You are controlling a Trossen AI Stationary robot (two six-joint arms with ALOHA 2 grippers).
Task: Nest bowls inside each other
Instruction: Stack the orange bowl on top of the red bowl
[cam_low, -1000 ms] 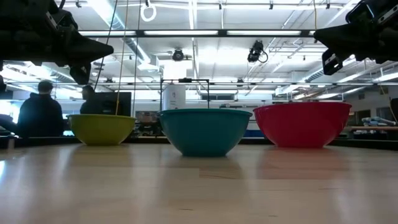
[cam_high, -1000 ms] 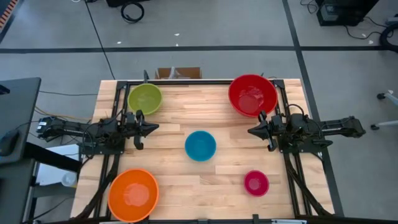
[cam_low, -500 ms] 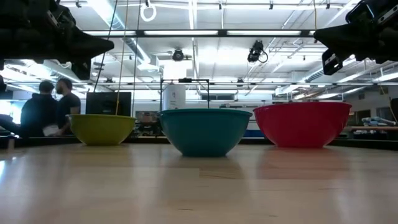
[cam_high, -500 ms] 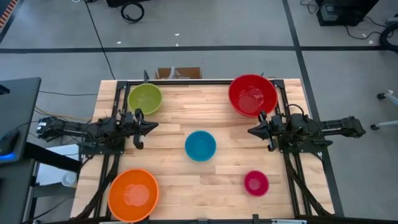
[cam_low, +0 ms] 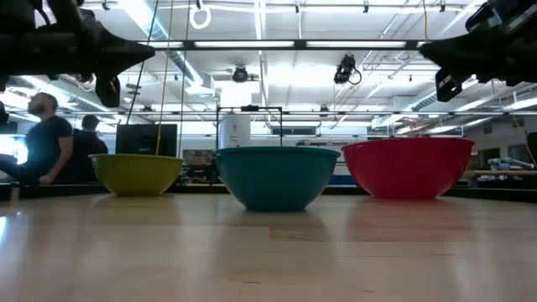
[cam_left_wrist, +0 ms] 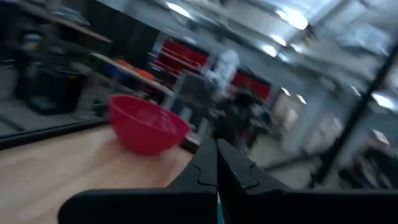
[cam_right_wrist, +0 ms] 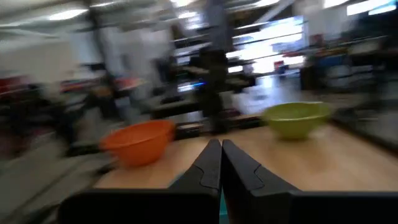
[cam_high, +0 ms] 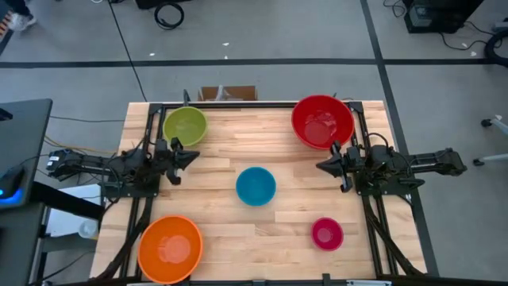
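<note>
Five bowls stand upright and apart on the wooden table: a green one (cam_high: 184, 125) at the far left, a large red one (cam_high: 321, 121) at the far right, a blue one (cam_high: 255, 186) in the middle, an orange one (cam_high: 170, 249) at the near left, and a small magenta one (cam_high: 327, 233) at the near right. My left gripper (cam_high: 194, 156) hangs shut above the table's left side, pointing toward the middle, just near of the green bowl. My right gripper (cam_high: 319, 168) hangs shut above the right side, pointing toward the middle, near of the red bowl. Neither holds anything.
Black frame rails (cam_high: 359, 135) run along the table's left, right and far edges. A cardboard box (cam_high: 227, 93) sits just beyond the far edge. People (cam_low: 46, 147) move in the room behind the table. Bare wood lies around the blue bowl.
My left gripper has rolled about its own axis and swung its shut fingertips a little up and toward the far edge. My right gripper has kept still. No bowl has moved.
</note>
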